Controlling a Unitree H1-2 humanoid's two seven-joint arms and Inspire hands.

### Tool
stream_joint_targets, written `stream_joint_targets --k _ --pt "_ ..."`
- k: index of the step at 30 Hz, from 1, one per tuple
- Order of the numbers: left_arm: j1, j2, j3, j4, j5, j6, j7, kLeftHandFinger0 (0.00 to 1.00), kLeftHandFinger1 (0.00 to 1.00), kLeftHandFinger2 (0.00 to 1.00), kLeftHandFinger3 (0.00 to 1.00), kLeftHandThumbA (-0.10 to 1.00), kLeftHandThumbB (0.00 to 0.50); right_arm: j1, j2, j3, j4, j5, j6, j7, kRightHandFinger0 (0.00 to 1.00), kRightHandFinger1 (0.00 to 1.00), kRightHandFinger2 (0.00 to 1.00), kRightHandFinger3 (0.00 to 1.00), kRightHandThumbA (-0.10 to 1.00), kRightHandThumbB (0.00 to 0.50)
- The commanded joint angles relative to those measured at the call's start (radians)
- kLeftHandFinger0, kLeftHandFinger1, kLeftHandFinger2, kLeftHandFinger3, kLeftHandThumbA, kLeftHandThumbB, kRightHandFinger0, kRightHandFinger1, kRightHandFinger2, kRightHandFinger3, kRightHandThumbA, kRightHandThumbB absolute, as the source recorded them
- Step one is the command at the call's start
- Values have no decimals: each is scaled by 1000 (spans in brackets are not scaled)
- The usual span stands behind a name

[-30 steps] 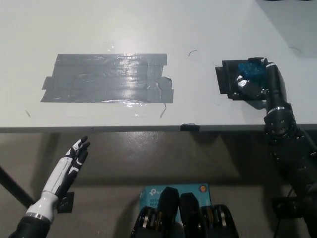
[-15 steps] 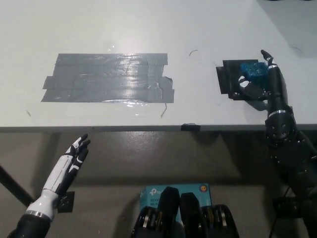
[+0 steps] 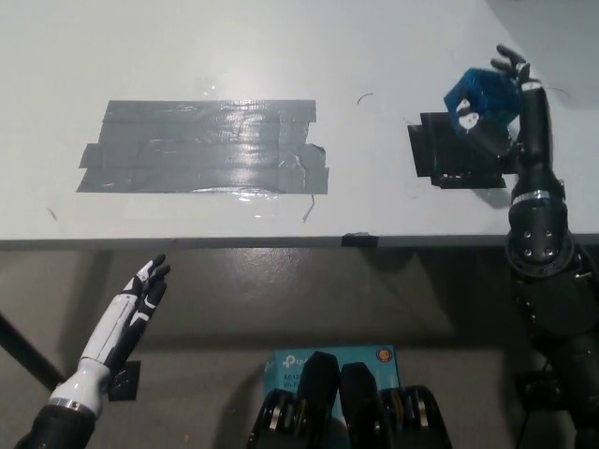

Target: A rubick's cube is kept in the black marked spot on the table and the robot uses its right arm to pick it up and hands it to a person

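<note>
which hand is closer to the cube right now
Right. The black right hand holds the blue cube above the black marked spot; the white left hand rests open below the table edge, far left.

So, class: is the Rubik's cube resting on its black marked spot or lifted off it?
Lifted off. The cube sits tilted in the black right robot hand, with the black spot exposed.

- Only one view is being supplied, taken from the robot's head and being aimed steeply downward.
- The flat white table top [image 3: 281,47] is being shown across the upper half, its front edge crossing the frame horizontally.
- The grey-brown floor [image 3: 281,299] is being seen below that edge.
- The broad patch of grey tape strips [image 3: 201,147] is being framed left of centre, at moderate range.
- No second view is being offered for overlap.
</note>
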Motion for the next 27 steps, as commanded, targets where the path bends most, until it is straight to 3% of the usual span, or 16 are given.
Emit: stream_joint_targets --k 1,3,4,15,27 --pt "-32 33 2 -23 10 -24 -19 1000 1000 1000 1000 1000 206 -46 18 -23 -489 -32 143 42 0 369 851 969 -100 136" --pt "-32 34 2 -23 11 -25 -19 1000 1000 1000 1000 1000 208 -47 23 -20 -544 -38 183 53 15 409 884 985 -100 136" --pt "-32 35 1 -25 12 -23 -20 1000 1000 1000 1000 1000 205 -49 26 -19 -568 -38 199 58 73 467 918 998 -100 151" --pt "-32 38 -3 -32 12 -27 -28 1000 1000 1000 1000 1000 170 -82 38 -6 -605 -35 226 91 59 484 919 959 -100 146" --pt "-31 34 -1 -33 18 -22 -34 1000 1000 1000 1000 1000 185 -211 58 21 -364 -71 186 92 37 467 901 992 -100 162"
